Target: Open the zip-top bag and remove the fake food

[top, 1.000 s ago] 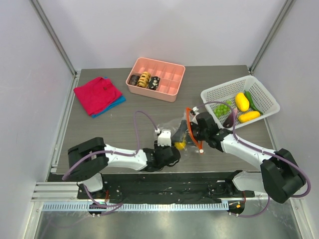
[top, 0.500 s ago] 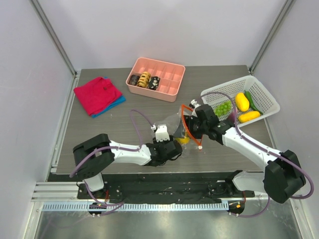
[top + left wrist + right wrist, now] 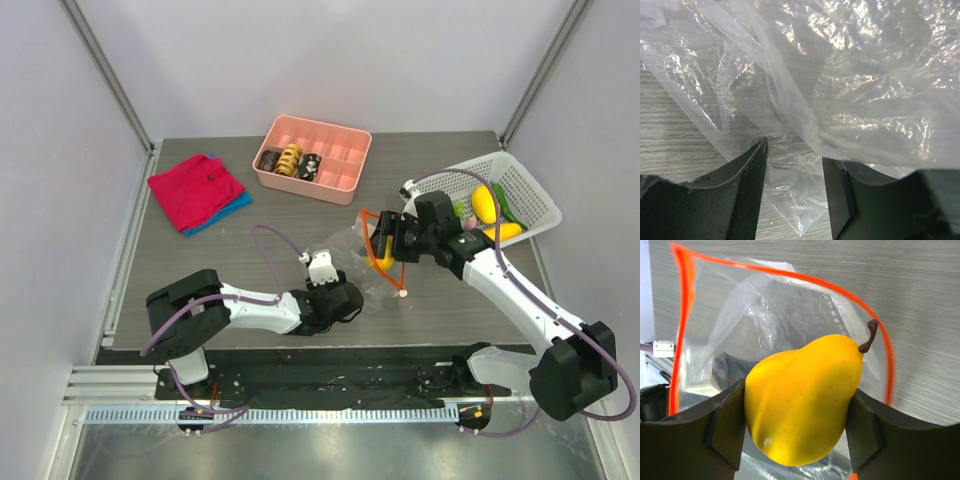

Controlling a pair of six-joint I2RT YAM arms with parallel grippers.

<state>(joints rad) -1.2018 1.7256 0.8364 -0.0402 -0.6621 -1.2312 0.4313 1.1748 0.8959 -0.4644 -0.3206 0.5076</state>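
Observation:
The zip-top bag (image 3: pixel 350 246) lies crinkled at the table's middle, its orange-red zipper mouth (image 3: pixel 372 232) open toward my right gripper (image 3: pixel 388 252). That gripper is shut on a yellow pear (image 3: pixel 384 262), held just above the bag's mouth. In the right wrist view the pear (image 3: pixel 800 400) fills the gripper (image 3: pixel 796 407), with the bag (image 3: pixel 740 330) below. My left gripper (image 3: pixel 345 292) is at the bag's lower end. In the left wrist view its jaws (image 3: pixel 794 150) stand a narrow gap apart, and the bag film (image 3: pixel 850 75) lies over the tips and loosely between them.
A white basket (image 3: pixel 535 195) at the right holds yellow pieces (image 3: pixel 486 203), green grapes (image 3: pixel 458 212) and a green long vegetable (image 3: pixel 500 200). A pink compartment tray (image 3: pixel 340 185) stands at the back. A red cloth (image 3: pixel 195 190) lies at the back left.
My right gripper has moved up and to the right with the pear, drawing it out of the bag's mouth. The bag barely shifted. My left gripper crept slightly toward the back.

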